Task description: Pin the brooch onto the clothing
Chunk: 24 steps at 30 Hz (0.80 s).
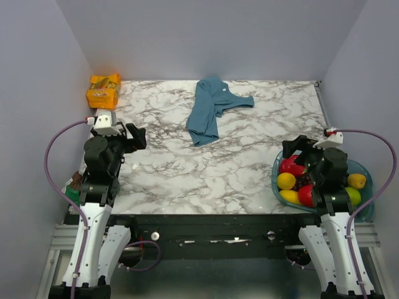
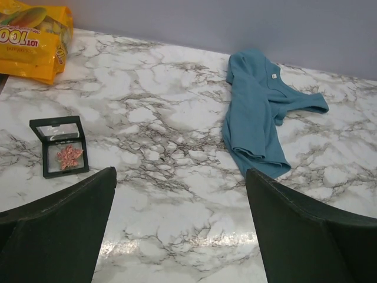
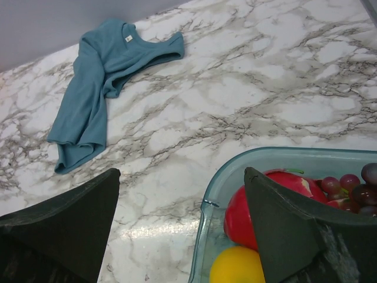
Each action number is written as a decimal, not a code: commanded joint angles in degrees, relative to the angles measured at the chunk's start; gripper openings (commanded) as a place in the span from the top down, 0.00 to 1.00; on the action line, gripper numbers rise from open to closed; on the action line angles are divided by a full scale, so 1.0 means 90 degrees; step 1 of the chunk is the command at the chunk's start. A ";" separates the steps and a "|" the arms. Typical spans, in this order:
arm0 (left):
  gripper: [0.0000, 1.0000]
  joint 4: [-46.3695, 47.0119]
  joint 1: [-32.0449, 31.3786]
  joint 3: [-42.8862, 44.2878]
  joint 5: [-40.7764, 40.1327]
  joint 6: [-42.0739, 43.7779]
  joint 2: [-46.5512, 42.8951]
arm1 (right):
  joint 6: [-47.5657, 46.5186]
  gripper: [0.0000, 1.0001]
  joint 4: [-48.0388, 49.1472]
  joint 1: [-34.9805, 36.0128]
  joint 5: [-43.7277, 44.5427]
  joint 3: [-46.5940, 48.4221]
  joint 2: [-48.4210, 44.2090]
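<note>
The teal-blue tank top (image 1: pixel 211 109) lies crumpled at the back middle of the marble table, its white neck label facing up. It also shows in the left wrist view (image 2: pixel 256 112) and the right wrist view (image 3: pixel 97 88). The tiny red-orange flower brooch (image 2: pixel 69 156) lies inside a small open black-framed box (image 2: pixel 59 146), left of my left gripper; the top view hides both. My left gripper (image 2: pixel 179 236) is open and empty above bare marble at the table's left (image 1: pixel 138 137). My right gripper (image 3: pixel 182 230) is open and empty over the fruit bowl's left rim (image 1: pixel 293 148).
A yellow-orange snack bag (image 1: pixel 103 90) lies at the back left corner and shows in the left wrist view (image 2: pixel 32 41). A clear teal bowl (image 3: pixel 235 165) with red, yellow and green fruit and grapes stands at the front right (image 1: pixel 368 180). Grey walls enclose three sides.
</note>
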 commanded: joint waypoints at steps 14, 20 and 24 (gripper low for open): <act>0.01 0.0321 -0.0426 0.0089 0.1174 0.0562 0.0313 | 0.0217 0.24 -0.0478 -0.0006 -0.0928 0.0514 -0.0018; 0.01 -0.0557 -0.1794 0.1484 0.0392 0.0895 0.1561 | 0.0881 0.30 -0.0254 0.0402 -0.1350 0.0456 0.0372; 0.01 -0.0529 -0.1805 0.2266 0.0820 0.0563 0.2460 | 0.1076 0.30 -0.0078 0.1486 -0.0444 0.0669 0.0850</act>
